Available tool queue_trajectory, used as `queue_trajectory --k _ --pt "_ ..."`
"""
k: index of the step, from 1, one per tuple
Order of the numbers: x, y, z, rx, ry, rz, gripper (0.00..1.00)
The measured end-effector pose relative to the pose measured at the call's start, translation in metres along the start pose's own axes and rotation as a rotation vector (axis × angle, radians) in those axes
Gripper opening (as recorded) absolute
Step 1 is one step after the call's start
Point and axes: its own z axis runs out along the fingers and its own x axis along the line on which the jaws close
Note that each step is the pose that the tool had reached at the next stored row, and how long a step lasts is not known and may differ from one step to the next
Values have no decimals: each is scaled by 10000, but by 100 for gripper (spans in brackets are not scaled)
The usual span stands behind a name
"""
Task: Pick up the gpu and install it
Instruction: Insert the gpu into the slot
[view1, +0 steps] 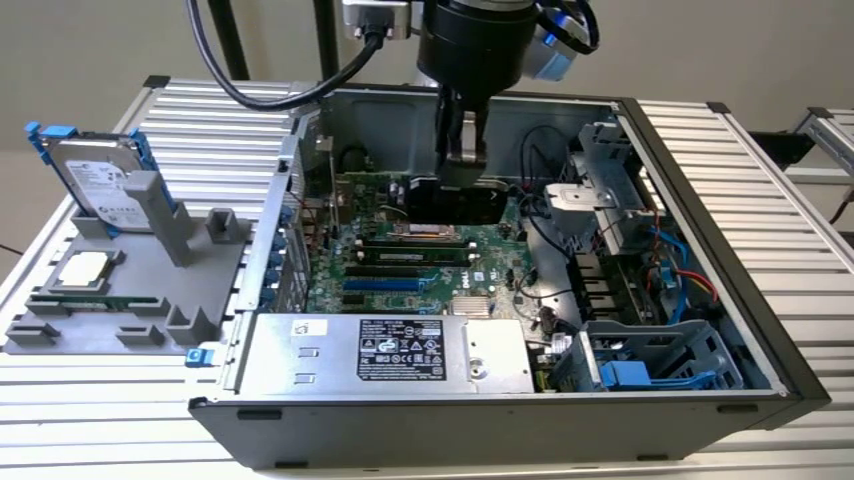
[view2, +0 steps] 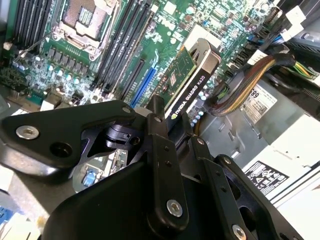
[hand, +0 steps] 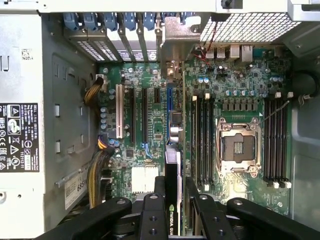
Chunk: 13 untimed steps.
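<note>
The pincer (view1: 458, 170) hung inside the open case (view1: 694, 160), its fingers (view2: 162, 150) closed on the gpu (view1: 457, 203), which it held on edge above the motherboard (view1: 400, 270). In the exterior view the card showed as a dark slab directly under the arm, low over the far part of the board, near the CPU socket (view1: 430, 232) and the memory slots (view1: 407, 255). In the first wrist view the gpu (hand: 172, 195) ran straight out from between the fingers (hand: 152, 215), thin edge toward the camera, roughly in line with the long blue slot (hand: 169, 107) and the bracket openings (hand: 130, 30) at the rear wall beyond it. In the second wrist view the card (view2: 187, 85) was still clear of the board, with the blue slot (view2: 142, 87) just beside and below it. The pick-up looked done and the step in hand was judged to be the install: carrying the card down into an expansion slot. That move would call for squaring the card's lower edge with the slot along its whole length, bringing the bracket end to the rear openings, and pressing straight down without tilt; whether the card was already exactly over the slot could not be told. The cable bundle (view2: 240, 85) lay near the card's far end and would want clearance. Outside the case, the hard drive (view1: 100, 180) and CPU chip (view1: 83, 268) sat in the grey holder (view1: 187, 300), well apart.
</note>
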Motion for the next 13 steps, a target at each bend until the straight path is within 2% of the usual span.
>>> queue_trajectory --k 13 --pt "2 -4 127 0 25 1 0"
